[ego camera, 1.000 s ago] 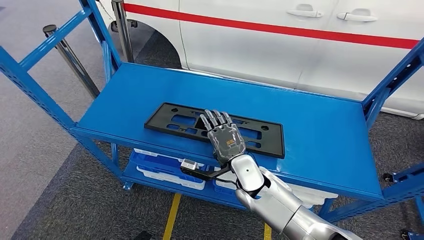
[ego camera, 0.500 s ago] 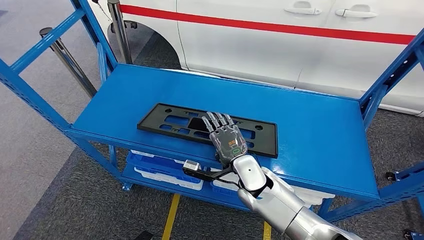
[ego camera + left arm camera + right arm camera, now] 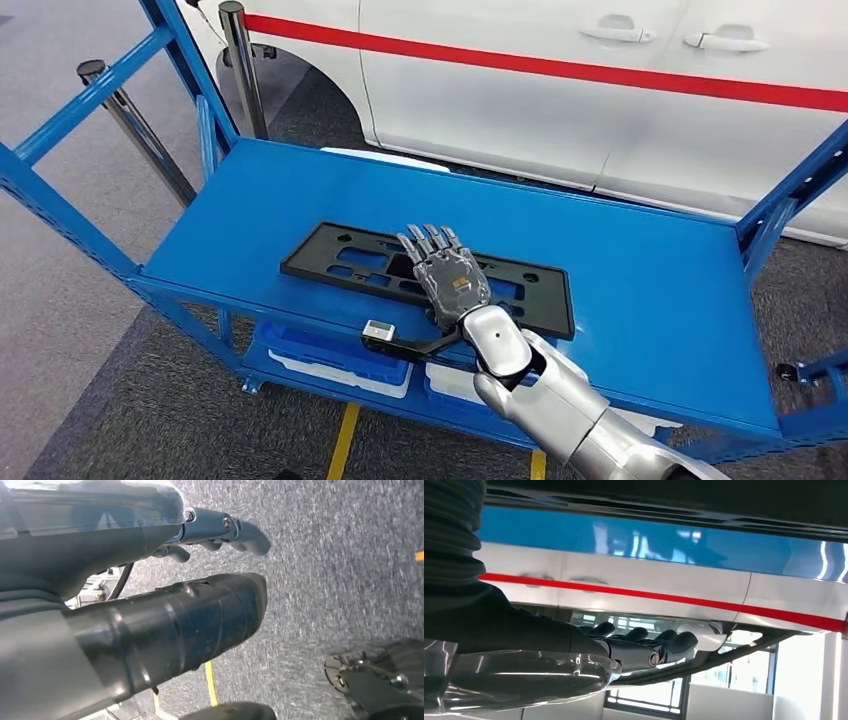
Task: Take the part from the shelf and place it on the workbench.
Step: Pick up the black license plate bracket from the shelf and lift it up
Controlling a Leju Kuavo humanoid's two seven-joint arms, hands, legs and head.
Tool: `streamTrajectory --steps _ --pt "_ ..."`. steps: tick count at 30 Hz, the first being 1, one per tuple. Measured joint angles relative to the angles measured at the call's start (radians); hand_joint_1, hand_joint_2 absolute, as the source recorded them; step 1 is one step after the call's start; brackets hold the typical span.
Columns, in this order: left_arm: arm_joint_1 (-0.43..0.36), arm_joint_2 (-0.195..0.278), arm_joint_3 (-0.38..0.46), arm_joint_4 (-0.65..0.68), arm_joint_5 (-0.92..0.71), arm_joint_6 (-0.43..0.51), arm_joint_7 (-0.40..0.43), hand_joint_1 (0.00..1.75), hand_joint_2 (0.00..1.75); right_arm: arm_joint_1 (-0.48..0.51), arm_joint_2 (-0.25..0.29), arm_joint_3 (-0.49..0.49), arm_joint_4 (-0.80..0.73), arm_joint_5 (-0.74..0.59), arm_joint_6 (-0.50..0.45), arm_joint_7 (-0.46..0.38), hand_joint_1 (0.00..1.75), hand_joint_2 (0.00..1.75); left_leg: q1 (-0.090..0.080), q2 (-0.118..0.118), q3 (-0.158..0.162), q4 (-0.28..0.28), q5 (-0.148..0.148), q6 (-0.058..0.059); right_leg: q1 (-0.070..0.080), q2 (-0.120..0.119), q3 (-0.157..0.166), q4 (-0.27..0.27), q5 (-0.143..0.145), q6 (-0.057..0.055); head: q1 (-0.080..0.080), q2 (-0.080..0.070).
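Grey speckled carpet [image 3: 80, 300] fills the lower left of the head view, crossed by one yellow floor line [image 3: 343, 440] at the bottom centre. One silver arm enters from the lower right, and its right hand [image 3: 452, 281] hovers palm down, fingers stretched out flat above the part [image 3: 340, 262], gripping nothing. That one part, a long black flat frame with cut-outs, lies on the top deck of the blue shelf [image 3: 650, 290], near its front edge at mid-frame. Below the deck sit white trays [image 3: 345, 366]. Two metal posts [image 3: 135, 125] stand at upper left. Beyond, one white car [image 3: 560, 90] with a red stripe spans the top. Over the carpet, the left hand [image 3: 200, 580] hangs with fingers stretched open, holding nothing.
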State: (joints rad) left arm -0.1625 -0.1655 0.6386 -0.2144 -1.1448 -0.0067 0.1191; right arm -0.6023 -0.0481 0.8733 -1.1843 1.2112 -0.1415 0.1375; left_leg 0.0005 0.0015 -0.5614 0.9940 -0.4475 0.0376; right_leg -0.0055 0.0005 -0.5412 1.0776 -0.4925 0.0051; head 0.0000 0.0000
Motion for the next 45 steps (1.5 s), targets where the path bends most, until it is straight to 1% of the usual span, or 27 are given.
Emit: streamTrajectory --steps 2,4,5,6,7,9,10,11,12,15,17,19,20,21,22,24,26,29,31,32,34,35,36,37,39,41,45 --pt "-0.001 0.000 0.000 0.000 0.000 0.000 -0.002 0.00 0.00 -0.004 -0.001 0.000 -0.002 -0.006 0.001 0.000 0.00 1.75 0.004 0.000 0.026 -0.009 -0.005 0.005 -0.002 0.000 -0.061 0.098 -0.016 0.005 0.001 0.000" --pt "-0.002 0.001 0.000 0.000 0.000 0.001 -0.007 0.00 0.00 -0.005 -0.006 0.002 -0.003 -0.016 0.003 0.000 0.00 1.75 0.004 -0.002 0.043 -0.010 -0.023 0.008 -0.003 0.001 -0.144 0.196 -0.064 0.011 0.001 0.000" --pt "-0.001 0.002 0.000 0.000 0.000 0.001 -0.009 0.00 0.00 -0.004 -0.009 0.003 -0.003 -0.022 0.004 0.000 0.00 1.75 0.004 -0.004 0.055 -0.010 -0.033 0.008 -0.004 0.000 -0.176 0.216 -0.085 0.014 0.001 0.000" --pt "0.000 0.002 0.000 0.000 0.000 0.001 -0.010 0.00 0.00 -0.004 -0.012 0.005 -0.003 -0.028 0.006 -0.001 0.00 1.75 0.005 -0.005 0.069 -0.010 -0.046 0.006 -0.006 0.000 -0.194 0.208 -0.088 0.016 0.001 0.000" --pt "0.001 0.003 0.001 0.000 0.000 0.001 -0.011 0.00 0.00 -0.004 -0.015 0.006 -0.003 -0.034 0.008 -0.001 0.00 1.75 0.006 -0.007 0.085 -0.009 -0.059 0.003 -0.007 0.000 -0.199 0.171 -0.066 0.017 0.001 0.000" --pt "0.001 0.003 0.001 0.000 0.000 0.001 -0.012 0.00 0.00 -0.004 -0.023 0.009 -0.003 -0.044 0.012 -0.003 0.00 1.75 0.007 -0.008 0.116 -0.004 -0.091 -0.006 -0.007 -0.002 -0.190 0.053 0.046 0.015 0.000 0.000" --pt "0.000 0.004 0.001 0.000 0.000 0.001 -0.012 0.00 0.00 -0.004 -0.027 0.012 -0.003 -0.048 0.014 -0.003 0.00 1.75 0.006 -0.009 0.123 -0.001 -0.104 -0.011 -0.005 -0.002 -0.184 0.007 0.094 0.010 0.000 0.000" --pt "-0.002 0.005 0.001 0.000 0.000 0.001 -0.013 0.00 0.00 -0.004 -0.031 0.015 -0.005 -0.052 0.015 -0.004 0.00 1.75 0.006 -0.009 0.125 0.002 -0.115 -0.018 -0.003 -0.002 -0.183 -0.018 0.128 0.003 -0.002 0.000" --pt "-0.003 0.007 0.001 0.000 0.000 0.002 -0.014 0.00 0.00 -0.005 -0.034 0.017 -0.007 -0.056 0.015 -0.004 0.00 1.75 0.006 -0.009 0.127 0.004 -0.122 -0.024 0.001 -0.001 -0.185 -0.023 0.137 -0.007 -0.003 0.000" --pt "-0.005 0.016 0.001 0.000 0.000 0.002 -0.016 0.00 0.00 -0.009 -0.038 0.019 -0.017 -0.069 0.015 -0.007 0.00 1.75 0.008 -0.007 0.122 0.030 -0.122 -0.039 0.000 0.003 -0.170 -0.029 0.125 -0.029 -0.003 0.000" --pt "-0.006 0.021 0.001 0.000 0.002 0.003 -0.017 0.00 0.00 -0.013 -0.039 0.021 -0.023 -0.079 0.015 -0.010 0.00 1.75 0.011 -0.007 0.072 0.124 -0.139 -0.048 -0.003 0.003 -0.149 -0.041 0.117 -0.038 -0.004 0.000" --pt "-0.007 0.025 0.002 0.000 0.003 0.003 -0.020 0.00 0.00 -0.015 -0.039 0.024 -0.025 -0.091 0.017 -0.014 0.86 1.75 0.012 -0.007 -0.011 0.244 -0.187 -0.057 -0.003 0.003 -0.136 -0.044 0.108 -0.043 -0.004 0.000" --pt "-0.006 0.027 0.002 0.000 0.003 0.003 -0.022 0.00 0.00 -0.015 -0.040 0.025 -0.026 -0.098 0.019 -0.015 1.30 1.75 0.013 -0.007 -0.045 0.278 -0.203 -0.059 -0.002 0.004 -0.132 -0.044 0.104 -0.043 -0.004 0.000" --pt "-0.004 0.030 0.002 0.000 0.003 0.003 -0.024 0.00 0.00 -0.015 -0.041 0.027 -0.026 -0.106 0.022 -0.017 1.74 1.75 0.012 -0.007 -0.066 0.283 -0.198 -0.059 -0.001 0.005 -0.127 -0.044 0.100 -0.044 -0.004 0.000" --pt "-0.003 0.033 0.003 0.000 0.003 0.004 -0.027 0.00 0.00 -0.015 -0.042 0.028 -0.027 -0.115 0.027 -0.018 1.75 1.75 0.012 -0.007 -0.070 0.254 -0.167 -0.056 0.000 0.006 -0.121 -0.044 0.096 -0.044 -0.004 0.000" --pt "-0.003 0.039 0.003 0.000 0.003 0.004 -0.031 0.00 0.00 -0.017 -0.043 0.029 -0.029 -0.134 0.039 -0.022 1.75 1.75 0.009 -0.006 -0.042 0.132 -0.071 -0.043 0.003 0.008 -0.111 -0.044 0.092 -0.043 -0.004 0.000" --pt "-0.009 0.042 0.004 0.000 0.003 0.004 -0.035 0.00 0.00 -0.021 -0.044 0.029 -0.031 -0.148 0.048 -0.026 1.75 1.75 0.002 -0.006 -0.019 0.038 -0.028 -0.028 0.005 0.008 -0.109 -0.045 0.091 -0.037 -0.004 0.000" --pt "-0.016 0.045 0.004 0.000 0.003 0.005 -0.038 0.00 0.00 -0.024 -0.046 0.031 -0.032 -0.159 0.053 -0.031 1.75 1.75 -0.001 -0.008 -0.012 0.013 -0.015 -0.010 0.006 0.008 -0.109 -0.049 0.092 -0.018 -0.005 0.000" --pt "-0.019 0.045 0.004 0.000 0.004 0.006 -0.038 0.00 0.00 -0.029 -0.046 0.033 -0.033 -0.165 0.058 -0.032 1.75 1.75 0.005 -0.006 -0.002 -0.005 0.004 -0.002 0.006 0.007 -0.116 -0.024 0.072 -0.006 -0.004 0.000" --pt "-0.022 0.046 0.005 0.000 0.006 0.007 -0.038 0.00 0.00 -0.033 -0.047 0.033 -0.034 -0.169 0.061 -0.033 1.75 1.75 0.008 -0.004 0.002 -0.013 0.011 0.000 0.005 0.006 -0.133 0.018 0.044 -0.002 -0.004 0.000" --pt "-0.026 0.046 0.008 0.000 0.008 0.007 -0.035 0.00 0.00 -0.040 -0.047 0.034 -0.034 -0.176 0.068 -0.033 1.75 1.75 0.007 -0.003 0.000 -0.013 0.015 0.004 0.000 0.005 -0.187 0.146 -0.025 0.007 -0.004 0.000" --pt "-0.027 0.047 0.009 0.000 0.009 0.007 -0.033 0.00 0.00 -0.042 -0.047 0.035 -0.034 -0.177 0.071 -0.033 1.75 1.75 0.007 -0.002 -0.001 -0.012 0.015 0.003 -0.003 0.005 -0.209 0.201 -0.046 0.010 -0.004 0.000" --pt "-0.027 0.047 0.010 0.000 0.010 0.007 -0.032 0.00 0.00 -0.044 -0.047 0.035 -0.034 -0.179 0.073 -0.033 1.75 1.75 0.008 -0.003 -0.002 -0.009 0.014 0.002 -0.007 0.004 -0.217 0.223 -0.049 0.014 -0.004 0.000" --pt "-0.026 0.047 0.010 0.000 0.011 0.007 -0.030 0.00 0.00 -0.046 -0.047 0.036 -0.034 -0.180 0.075 -0.033 1.75 1.75 0.008 -0.003 -0.003 -0.006 0.012 0.001 -0.010 0.004 -0.207 0.212 -0.035 0.017 -0.004 0.000" --pt "-0.024 0.046 0.010 0.000 0.012 0.007 -0.029 0.00 0.00 -0.054 -0.047 0.039 -0.034 -0.184 0.080 -0.033 1.75 1.75 0.010 -0.004 -0.003 0.005 0.006 -0.006 -0.015 0.001 -0.138 0.087 0.022 0.019 -0.004 0.000" --pt "-0.024 0.046 0.010 0.000 0.014 0.007 -0.029 0.00 0.00 -0.061 -0.046 0.042 -0.035 -0.189 0.084 -0.035 1.75 1.75 0.007 -0.006 -0.009 0.018 -0.003 -0.017 -0.014 0.000 -0.084 -0.016 0.050 0.012 -0.004 0.000" --pt "-0.023 0.047 0.011 0.000 0.018 0.004 -0.034 0.00 0.00 -0.069 -0.043 0.045 -0.038 -0.193 0.086 -0.039 1.75 1.75 0.008 -0.007 -0.013 0.026 -0.012 -0.038 -0.011 0.001 -0.074 -0.038 0.051 -0.011 -0.005 0.000"
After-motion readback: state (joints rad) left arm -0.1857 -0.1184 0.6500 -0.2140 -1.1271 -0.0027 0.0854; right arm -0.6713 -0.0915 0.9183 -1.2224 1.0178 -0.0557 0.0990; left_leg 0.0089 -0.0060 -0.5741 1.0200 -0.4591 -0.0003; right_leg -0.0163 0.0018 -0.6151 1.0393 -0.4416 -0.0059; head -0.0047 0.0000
